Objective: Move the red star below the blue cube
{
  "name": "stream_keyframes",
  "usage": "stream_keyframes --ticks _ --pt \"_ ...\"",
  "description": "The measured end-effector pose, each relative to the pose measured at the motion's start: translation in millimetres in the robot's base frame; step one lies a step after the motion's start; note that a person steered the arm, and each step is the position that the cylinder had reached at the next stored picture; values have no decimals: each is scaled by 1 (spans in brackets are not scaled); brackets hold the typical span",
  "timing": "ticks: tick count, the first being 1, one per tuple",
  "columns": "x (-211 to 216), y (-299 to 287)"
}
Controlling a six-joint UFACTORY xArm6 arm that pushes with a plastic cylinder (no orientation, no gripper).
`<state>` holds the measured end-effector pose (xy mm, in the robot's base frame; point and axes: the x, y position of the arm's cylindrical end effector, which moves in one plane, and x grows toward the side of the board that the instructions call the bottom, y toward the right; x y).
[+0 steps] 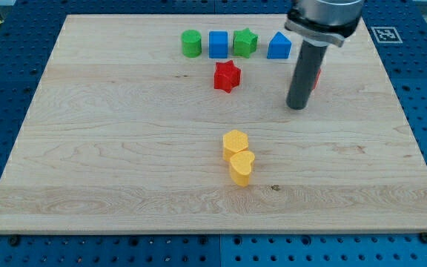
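Note:
The red star (227, 76) lies near the view's top, just below and slightly right of the blue cube (218, 44). My tip (296, 106) rests on the board to the right of the red star, about a hand's width away and not touching it. The rod hides most of a red block (316, 77) behind it.
A row runs along the view's top: green cylinder (191, 43), blue cube, green star (245, 41), blue triangular block (279, 46). Two yellow blocks (236, 141) (242, 167) sit touching near the board's middle. The wooden board (87, 148) lies on a blue pegboard.

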<state>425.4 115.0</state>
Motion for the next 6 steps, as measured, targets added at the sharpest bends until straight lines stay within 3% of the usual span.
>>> stream_keyframes --ticks 2,3,4,6 --pt "-37 -163" --pt "-64 -190" --pt "-77 -183" --pt "-61 -137"
